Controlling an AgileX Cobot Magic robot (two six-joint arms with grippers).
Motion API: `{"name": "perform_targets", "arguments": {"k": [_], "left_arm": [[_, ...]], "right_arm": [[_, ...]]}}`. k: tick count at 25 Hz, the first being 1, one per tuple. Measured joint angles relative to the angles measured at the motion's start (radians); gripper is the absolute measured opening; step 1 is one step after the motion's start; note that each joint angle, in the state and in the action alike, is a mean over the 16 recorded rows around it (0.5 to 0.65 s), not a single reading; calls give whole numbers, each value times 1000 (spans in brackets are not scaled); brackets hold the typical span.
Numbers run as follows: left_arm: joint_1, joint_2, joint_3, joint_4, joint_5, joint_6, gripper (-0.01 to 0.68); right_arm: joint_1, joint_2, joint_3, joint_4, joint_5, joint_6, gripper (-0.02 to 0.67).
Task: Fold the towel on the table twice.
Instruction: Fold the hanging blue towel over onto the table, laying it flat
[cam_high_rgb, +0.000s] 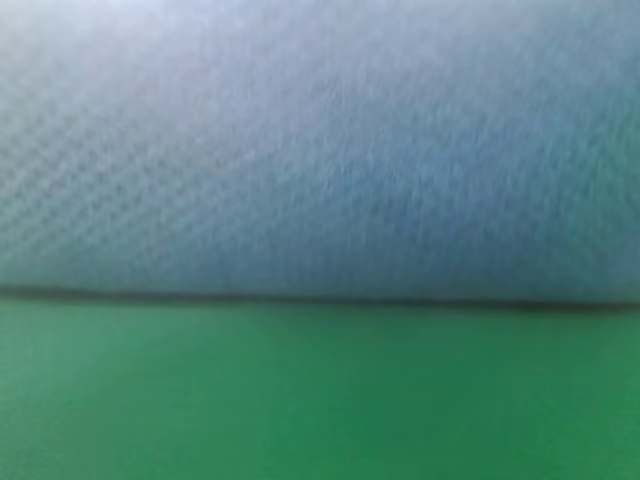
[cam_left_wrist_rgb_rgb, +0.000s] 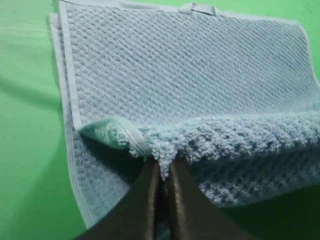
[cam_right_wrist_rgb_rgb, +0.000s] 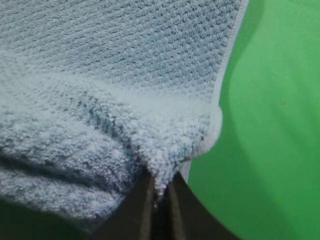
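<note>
Blue-grey waffle-weave cloth is filling the upper half of the blurred exterior high view, where the towel (cam_high_rgb: 320, 150) is hanging or lying right in front of the lens above a dark straight edge, with the bright-green table (cam_high_rgb: 320, 400) showing below it. Neither arm is showing in that view.

From the left wrist camera, the left gripper (cam_left_wrist_rgb_rgb: 162, 172) is pinching a raised fold of the towel (cam_left_wrist_rgb_rgb: 190, 75) between its 2 dark fingers (cam_left_wrist_rgb_rgb: 142, 200), which are pressing together with only cloth between their tips. The lifted fold is running off to the right edge of the picture, casting a shadow on the flat layer beneath. That flat layer is lying spread on the table (cam_left_wrist_rgb_rgb: 25, 150), its paler hem running along the left side and far edge, with a small loop tag sitting at the far hem.

From the right wrist camera, the right gripper (cam_right_wrist_rgb_rgb: 161, 187) is likewise clamping a bunched corner of the towel (cam_right_wrist_rgb_rgb: 125, 55) between its 2 dark fingers (cam_right_wrist_rgb_rgb: 137, 210). The hemmed corner is curling over just above the fingertips, and the green table (cam_right_wrist_rgb_rgb: 270, 125) is lying bare to the right.
</note>
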Motion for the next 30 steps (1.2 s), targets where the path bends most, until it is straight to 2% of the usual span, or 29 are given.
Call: {"name": "perform_targets", "arguments": {"k": [8,21,25,30], "left_arm": [[0,283,-119,-1,-186,1,0],[0,649,-358,40,-263,2,14],[0,693,-387,68,-276,3,82],[0,696,-416,106,-260,4,266]], "right_arm": [[-56,246,-135,-90,-87,8,0],[-184,506,-309,-100,-273,-31,15],[-197,543,-322,-97,-326,-42,95],[-200,549,-335,-96,-349,-46,286]]}}
